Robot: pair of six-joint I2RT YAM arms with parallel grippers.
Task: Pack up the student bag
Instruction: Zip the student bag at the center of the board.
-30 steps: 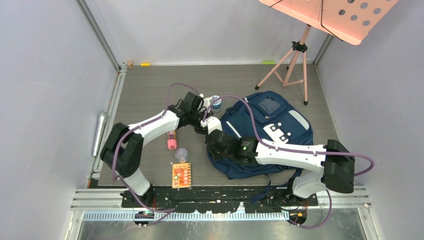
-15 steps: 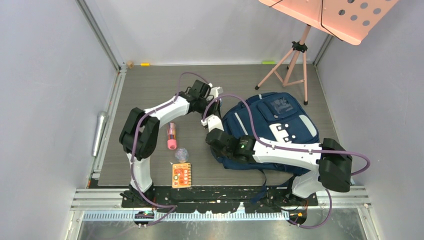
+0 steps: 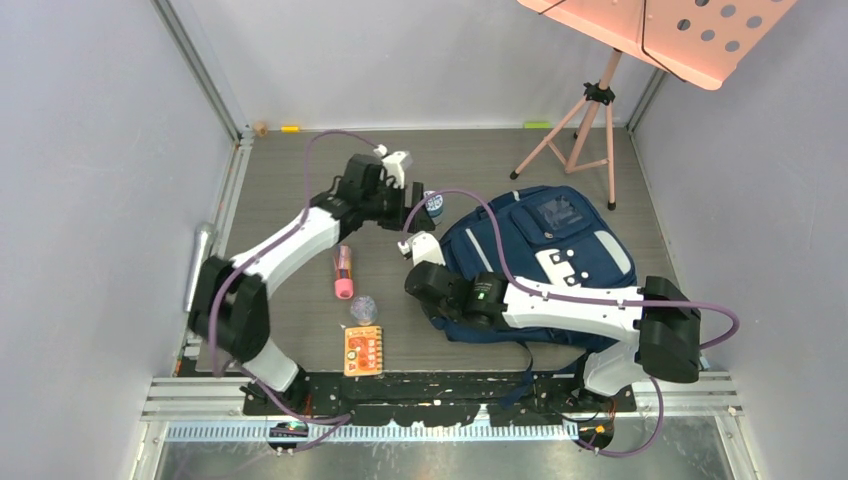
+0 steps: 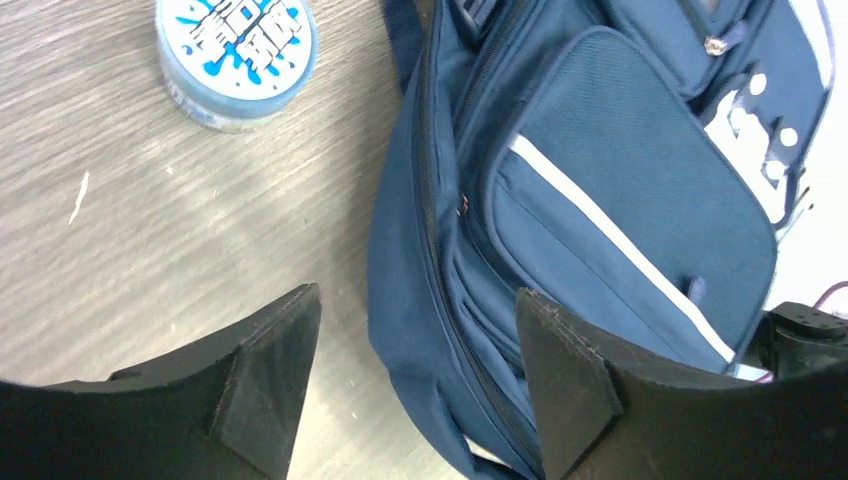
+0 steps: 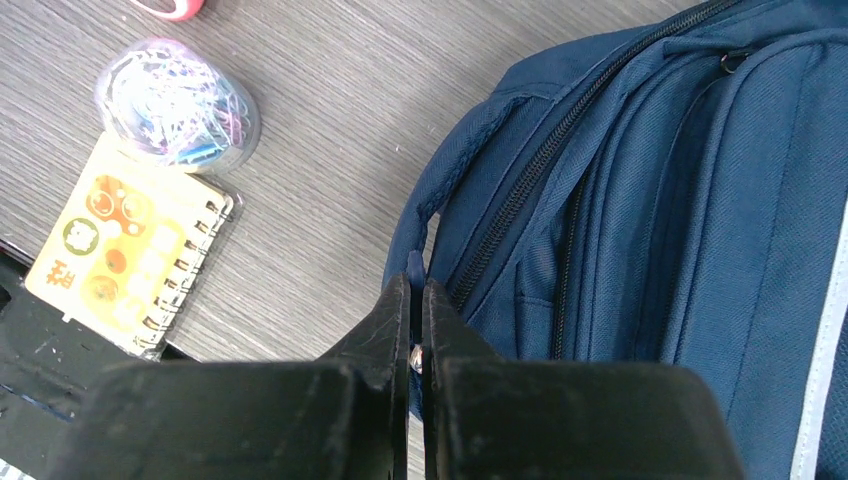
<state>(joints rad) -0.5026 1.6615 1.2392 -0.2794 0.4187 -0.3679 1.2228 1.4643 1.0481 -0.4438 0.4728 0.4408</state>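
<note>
The student bag [image 3: 545, 260] is navy with pale stripes and white patches, and lies flat on the grey floor right of centre. My left gripper [image 3: 412, 207] hovers above the bag's upper left edge [image 4: 600, 180]. Seen from its wrist, the left gripper [image 4: 418, 300] is open with nothing between its fingers. My right gripper [image 3: 425, 290] sits at the bag's lower left side. In the right wrist view, the right gripper [image 5: 415, 292] is shut on a small blue zip pull [image 5: 413, 268] beside the main zip of the bag [image 5: 640, 200].
A round blue-and-white tin [image 3: 434, 205] [image 4: 235, 55] stands just left of the bag. A pink tube [image 3: 343, 275], a clear box of paper clips [image 3: 363, 308] [image 5: 178, 100] and an orange spiral notebook [image 3: 364, 350] [image 5: 130, 255] lie to the left. A pink music stand [image 3: 585, 120] stands behind.
My left gripper has opened, let go of the bag's edge and drawn up and away to the rear. The bag has shifted and settled. The right gripper stays shut.
</note>
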